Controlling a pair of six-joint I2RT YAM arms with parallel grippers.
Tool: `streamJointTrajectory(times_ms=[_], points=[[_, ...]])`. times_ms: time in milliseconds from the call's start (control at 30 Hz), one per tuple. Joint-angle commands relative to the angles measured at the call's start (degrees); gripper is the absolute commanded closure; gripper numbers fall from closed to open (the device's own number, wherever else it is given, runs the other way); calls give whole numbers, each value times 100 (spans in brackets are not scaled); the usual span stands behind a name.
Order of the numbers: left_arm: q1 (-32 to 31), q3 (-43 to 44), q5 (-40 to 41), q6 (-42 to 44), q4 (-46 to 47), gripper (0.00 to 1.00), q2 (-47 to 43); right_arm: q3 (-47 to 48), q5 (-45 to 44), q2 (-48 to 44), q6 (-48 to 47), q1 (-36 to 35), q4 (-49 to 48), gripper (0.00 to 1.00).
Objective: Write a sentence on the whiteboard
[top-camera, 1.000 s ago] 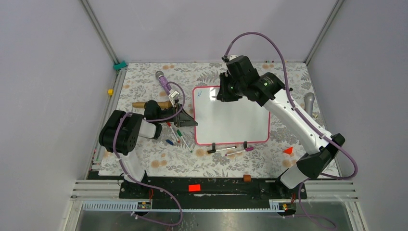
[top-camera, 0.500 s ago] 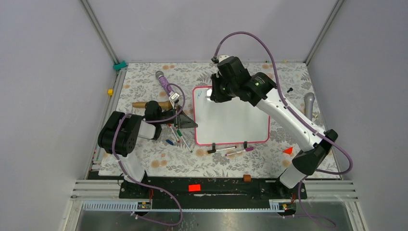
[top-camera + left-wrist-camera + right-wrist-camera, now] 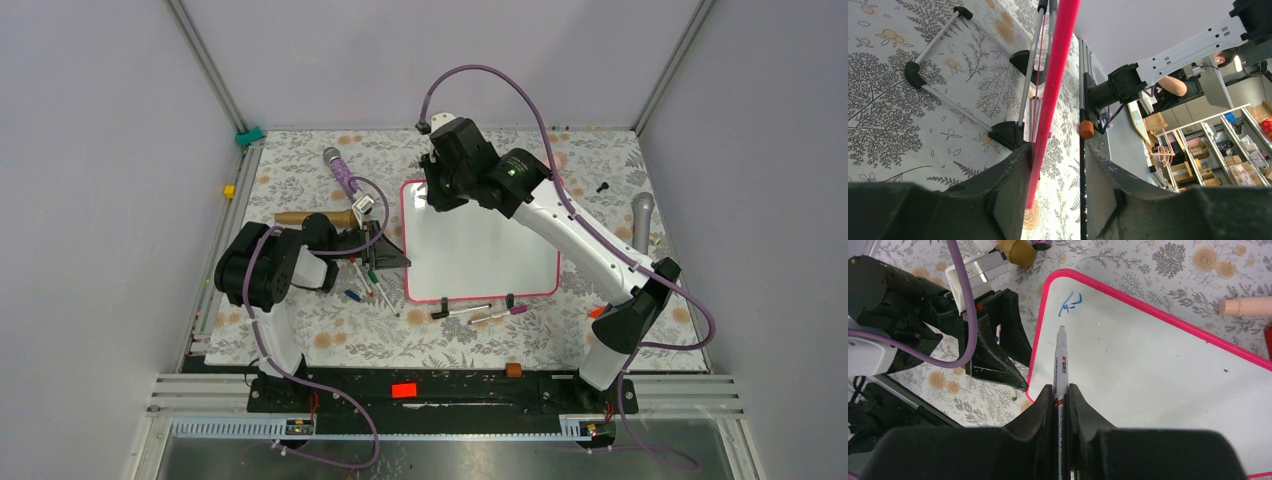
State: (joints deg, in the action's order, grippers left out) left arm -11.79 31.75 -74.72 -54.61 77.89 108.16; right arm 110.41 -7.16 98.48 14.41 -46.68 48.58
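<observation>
right end effector (image 3: 1060, 387) grips marker (image 3: 1060, 355) | whiteboard (image 3: 1148, 365), floral mat (image 3: 300, 180) | grey walls (image 3: 420, 60)

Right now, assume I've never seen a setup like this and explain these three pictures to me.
Two robot arms work over a flowered cloth. One picture looks down from above; the other two come from cameras on each wrist. A whiteboard lies flat, with a small blue scribble in one corner and spare markers along its near edge. The right gripper is shut on a marker, tip near the scribble. The left gripper straddles the board's pink rim, jaws open.
</observation>
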Motion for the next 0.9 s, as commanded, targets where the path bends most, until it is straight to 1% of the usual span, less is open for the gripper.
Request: streamJointTrajectory(times_ms=[0, 133, 367, 500, 567, 700, 767, 800, 867], points=[[-44, 230, -355, 241, 604, 59, 121, 257, -361, 47, -429, -212, -216, 100], [-89, 353, -406, 282, 614, 61, 235, 183, -481, 44, -563, -274, -221, 100], [-137, 548, -580, 393, 616, 62, 514, -23, -391, 5, -562, -281, -316, 100], [-147, 602, -696, 563, 623, 66, 558, -117, -383, -49, -581, -281, -343, 100], [-145, 633, -732, 616, 623, 73, 608, -187, -378, -84, -591, -281, -372, 100], [-156, 600, -657, 627, 623, 83, 680, -278, -369, -124, -594, -277, -397, 100], [-155, 550, -619, 660, 631, 96, 667, -311, -365, -138, -577, -281, -406, 100], [-157, 549, -604, 651, 627, 99, 670, -324, -365, -136, -576, -281, -421, 100], [-152, 558, -603, 609, 620, 100, 664, -340, -353, -142, -555, -281, -425, 100]])
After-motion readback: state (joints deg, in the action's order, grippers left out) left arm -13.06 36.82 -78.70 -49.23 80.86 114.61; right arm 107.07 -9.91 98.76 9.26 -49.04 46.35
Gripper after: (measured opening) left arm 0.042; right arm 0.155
